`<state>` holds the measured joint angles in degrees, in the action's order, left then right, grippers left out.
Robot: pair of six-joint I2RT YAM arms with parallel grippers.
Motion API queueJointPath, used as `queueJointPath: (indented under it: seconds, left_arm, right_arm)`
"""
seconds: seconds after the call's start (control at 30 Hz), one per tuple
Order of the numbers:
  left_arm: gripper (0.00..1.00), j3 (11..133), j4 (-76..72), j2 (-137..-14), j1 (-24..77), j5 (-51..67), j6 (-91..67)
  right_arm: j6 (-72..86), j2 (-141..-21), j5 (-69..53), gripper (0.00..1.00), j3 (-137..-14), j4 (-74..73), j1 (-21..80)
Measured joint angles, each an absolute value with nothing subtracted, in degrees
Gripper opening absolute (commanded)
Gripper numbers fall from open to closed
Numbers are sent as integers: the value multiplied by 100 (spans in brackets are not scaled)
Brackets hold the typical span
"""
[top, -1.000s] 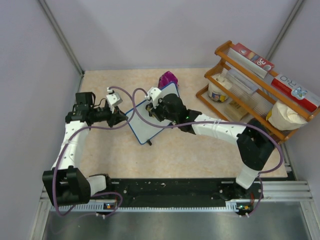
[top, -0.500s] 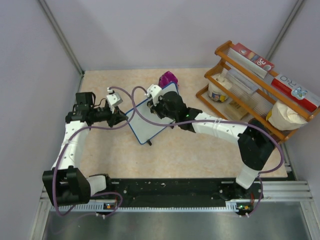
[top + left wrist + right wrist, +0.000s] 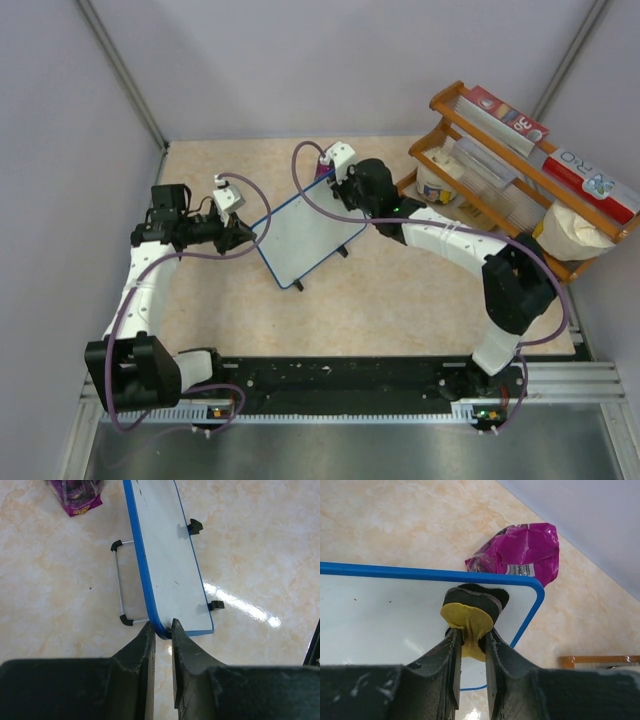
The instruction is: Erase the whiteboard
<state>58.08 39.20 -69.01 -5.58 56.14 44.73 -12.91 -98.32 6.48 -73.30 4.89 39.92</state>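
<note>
The whiteboard (image 3: 305,240), white with a thin blue frame and black feet, stands tilted on the tabletop mid-scene. My left gripper (image 3: 243,237) is shut on its left corner; in the left wrist view the board (image 3: 167,560) runs away from the gripper (image 3: 163,630), whose jaws pinch the blue rim. My right gripper (image 3: 340,190) is shut on the yellow-and-black eraser (image 3: 470,615) and presses its black felt against the board (image 3: 385,625) near the far right corner. The board face looks nearly clean, with a few tiny specks.
A crumpled magenta snack bag (image 3: 520,550) lies just behind the board, also in the left wrist view (image 3: 75,495). A wooden rack (image 3: 510,175) with boxes and cups stands at the right. Grey walls enclose the table on three sides.
My right gripper with the eraser has slid from the board's middle up to its far right corner. The left gripper and the board have stayed put.
</note>
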Motion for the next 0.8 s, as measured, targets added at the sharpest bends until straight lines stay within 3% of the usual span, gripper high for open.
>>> queueJointPath:
  seconds: [0.37,0.8]
  left_arm:
    - [0,5808,3922,-6904,-558,5612,4473]
    - [0,5808,3922,-6901,-558,5616,4482]
  right_arm:
    - [-1284,-9832,644,0,-7330,464,4141]
    - [-1225,-10014,648,0,-8012,134,5387]
